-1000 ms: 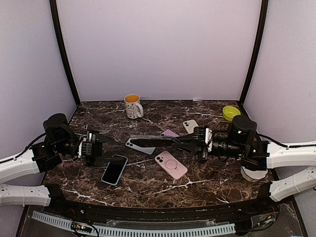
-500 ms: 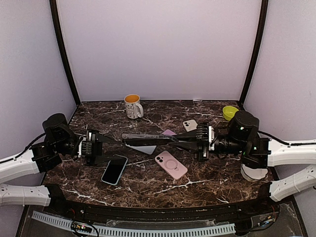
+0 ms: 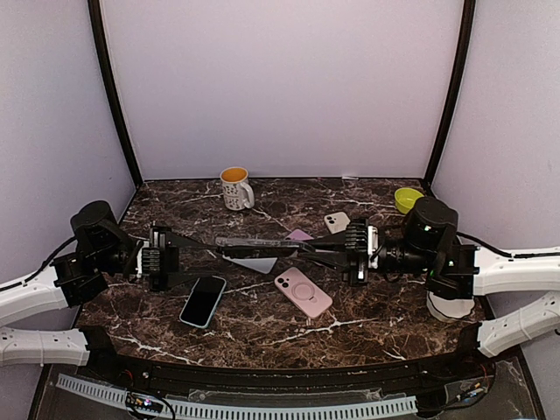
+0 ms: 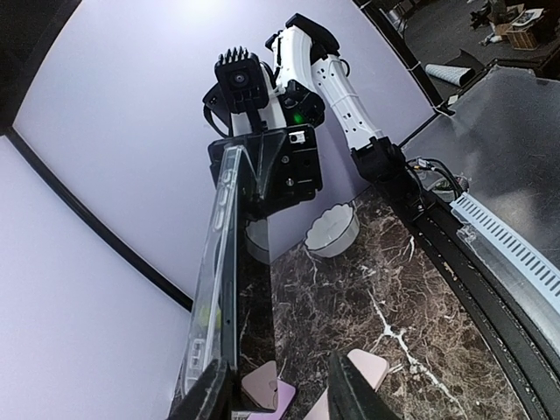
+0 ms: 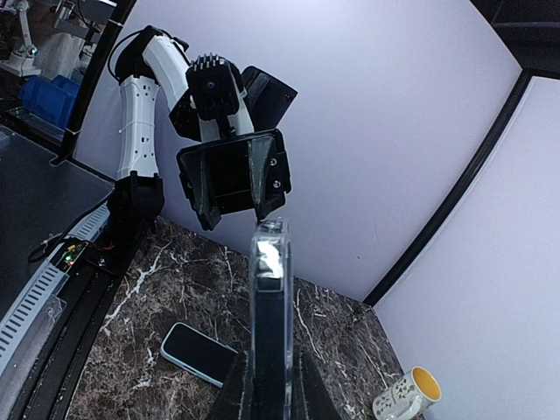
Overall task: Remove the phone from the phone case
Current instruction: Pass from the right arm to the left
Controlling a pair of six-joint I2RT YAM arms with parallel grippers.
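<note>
The clear phone case (image 5: 269, 297), with the dark phone (image 4: 254, 297) seated in it, hangs edge-on in the air, spanning the gap between the two arms. The right fingers (image 5: 236, 398) are pinched shut on the end nearest them. The left fingers (image 4: 350, 389) stand partly apart around the far end. The case lies close against one finger, and there is a clear gap between the phone and the other, so they have no grip on it.

The step in hand looks like getting a purchase to peel the case off. It would go best if the left fingers close on the case lip at a corner, not across case and phone together. They can then bend that lip away while the right fingers hold firm. Below the fingers, a pink case (image 3: 303, 292) and a blue-rimmed phone (image 3: 203, 300) lie on the tabletop (image 3: 262, 337), so a slow peel matters in case the phone pops free.
</note>
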